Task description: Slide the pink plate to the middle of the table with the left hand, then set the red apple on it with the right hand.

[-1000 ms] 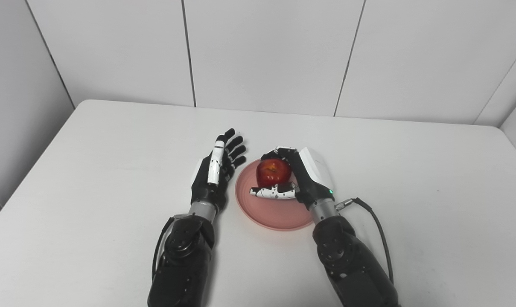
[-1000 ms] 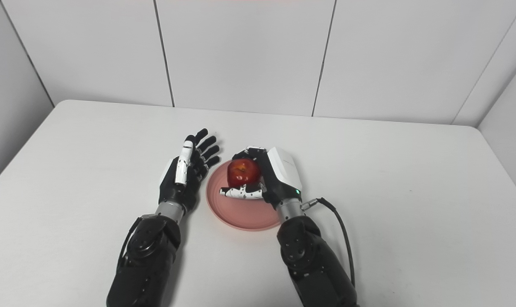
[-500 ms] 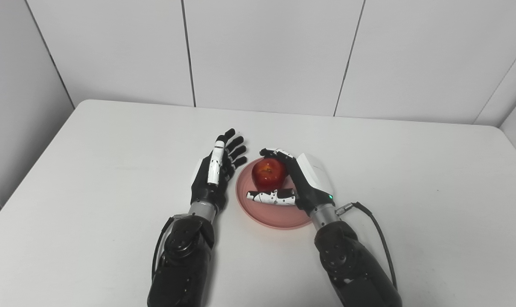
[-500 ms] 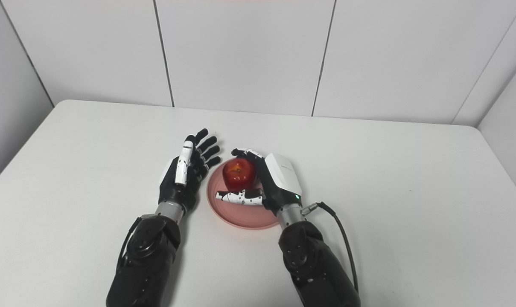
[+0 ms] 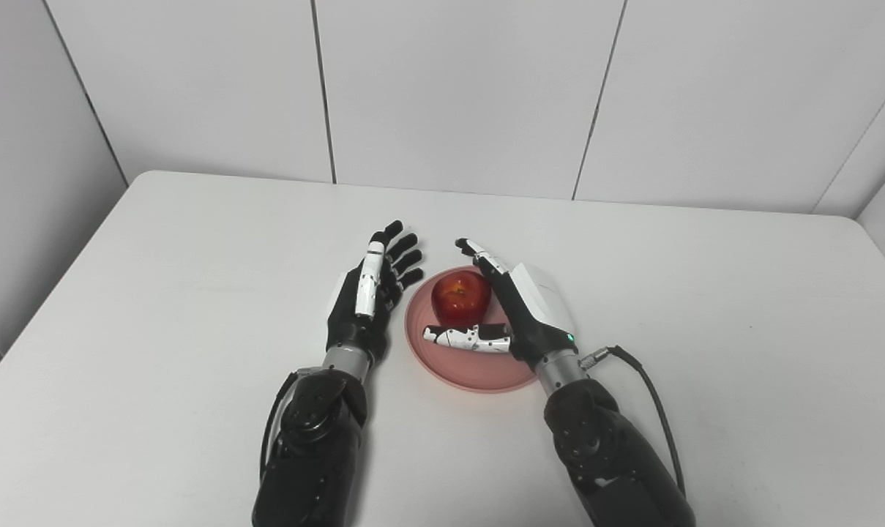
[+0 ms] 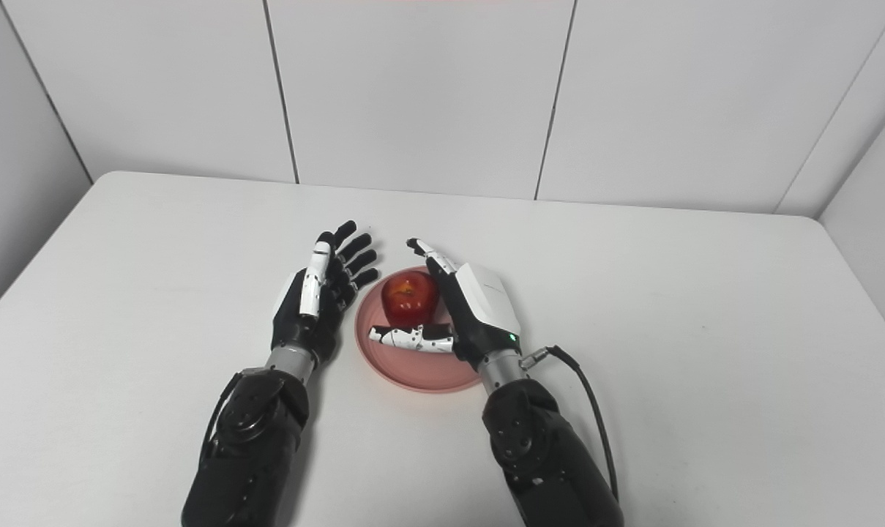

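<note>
The red apple (image 5: 460, 297) sits on the pink plate (image 5: 473, 366) near the middle of the white table (image 5: 157, 278). My right hand (image 5: 519, 311) stands open just right of the apple, its fingers (image 5: 477, 253) stretched past the fruit and its thumb (image 5: 465, 337) lying across the plate in front of it. My left hand (image 5: 369, 293) is open too, on edge just left of the plate's rim, fingers pointing away from me. In the right eye view the apple (image 6: 410, 298) and plate (image 6: 420, 369) appear the same way.
A black cable (image 5: 647, 380) loops from my right wrist over the table. White wall panels (image 5: 457, 88) rise behind the table's far edge. Bare tabletop extends to both sides of my arms.
My right hand has let go of the apple: its fingers uncurled and straightened. The apple settled lower onto the plate. My left hand stayed in place.
</note>
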`<state>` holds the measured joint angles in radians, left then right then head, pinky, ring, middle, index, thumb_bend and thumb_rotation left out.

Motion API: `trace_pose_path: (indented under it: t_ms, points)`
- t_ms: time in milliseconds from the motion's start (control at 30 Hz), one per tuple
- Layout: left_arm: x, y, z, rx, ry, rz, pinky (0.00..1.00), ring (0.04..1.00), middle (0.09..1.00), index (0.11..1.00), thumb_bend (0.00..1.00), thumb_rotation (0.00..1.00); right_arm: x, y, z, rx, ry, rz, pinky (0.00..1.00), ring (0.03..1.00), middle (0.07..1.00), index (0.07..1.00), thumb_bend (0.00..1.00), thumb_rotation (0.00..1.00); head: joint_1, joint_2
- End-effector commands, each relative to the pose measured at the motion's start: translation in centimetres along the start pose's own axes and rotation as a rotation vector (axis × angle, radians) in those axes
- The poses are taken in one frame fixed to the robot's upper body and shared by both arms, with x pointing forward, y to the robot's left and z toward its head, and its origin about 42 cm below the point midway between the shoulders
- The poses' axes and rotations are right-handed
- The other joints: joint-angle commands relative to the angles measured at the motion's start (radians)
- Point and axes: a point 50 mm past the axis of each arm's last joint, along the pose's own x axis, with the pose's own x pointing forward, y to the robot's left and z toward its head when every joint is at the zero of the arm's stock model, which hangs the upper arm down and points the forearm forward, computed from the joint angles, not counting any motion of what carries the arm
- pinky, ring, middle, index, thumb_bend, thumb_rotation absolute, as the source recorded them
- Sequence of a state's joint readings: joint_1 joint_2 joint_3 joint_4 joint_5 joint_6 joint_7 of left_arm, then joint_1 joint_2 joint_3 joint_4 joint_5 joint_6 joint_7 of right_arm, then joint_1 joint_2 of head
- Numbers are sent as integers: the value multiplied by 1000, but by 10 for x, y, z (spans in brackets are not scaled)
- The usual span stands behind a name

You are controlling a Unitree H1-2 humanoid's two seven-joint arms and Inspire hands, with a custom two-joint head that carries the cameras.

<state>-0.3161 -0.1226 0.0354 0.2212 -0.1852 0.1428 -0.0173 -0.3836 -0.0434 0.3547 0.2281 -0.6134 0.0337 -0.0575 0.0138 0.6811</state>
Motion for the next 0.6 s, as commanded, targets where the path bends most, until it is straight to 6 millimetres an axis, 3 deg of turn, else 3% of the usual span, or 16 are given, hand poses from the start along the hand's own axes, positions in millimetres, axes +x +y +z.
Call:
trace_pose_path:
  t_ms: [0, 567]
  points:
    - [0, 2, -3, 0, 25, 12, 852, 873, 882, 884, 359, 1000, 8, -15, 17, 1, -65, -71, 799, 884, 906, 928, 1000, 516, 1, 0]
    - [-1, 3, -3, -7, 33, 2, 895, 888, 896, 890, 377, 1000, 8, -39, 26, 13, -128, -154, 784, 867, 906, 926, 1000, 587, -4, -2]
